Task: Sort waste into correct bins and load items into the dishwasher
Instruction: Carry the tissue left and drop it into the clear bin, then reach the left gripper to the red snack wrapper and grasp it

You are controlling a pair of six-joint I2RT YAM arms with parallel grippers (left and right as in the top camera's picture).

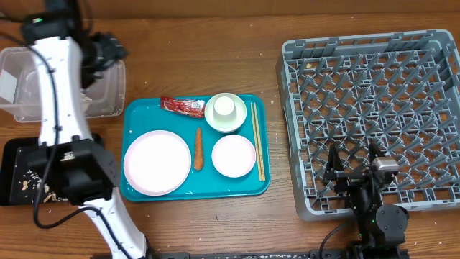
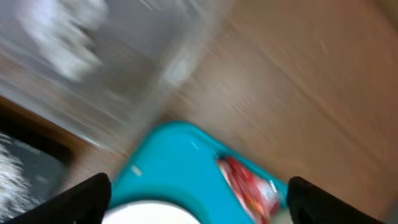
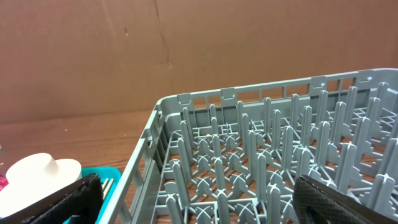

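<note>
Plastic tub: clear, upper left, for waste; my left claw hangs beside it, wide open, empty.
Right claw: open, empty, poised at grey rack for dishes.

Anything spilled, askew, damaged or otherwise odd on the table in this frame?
Nothing spilled or broken. The carrot and red wrapper lie loose on the teal tray; crumbs sit inside the black tray.

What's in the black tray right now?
Pale crumbs lie scattered on the black tray. The left arm covers the part nearer the teal tray; contents there are hidden.
</note>
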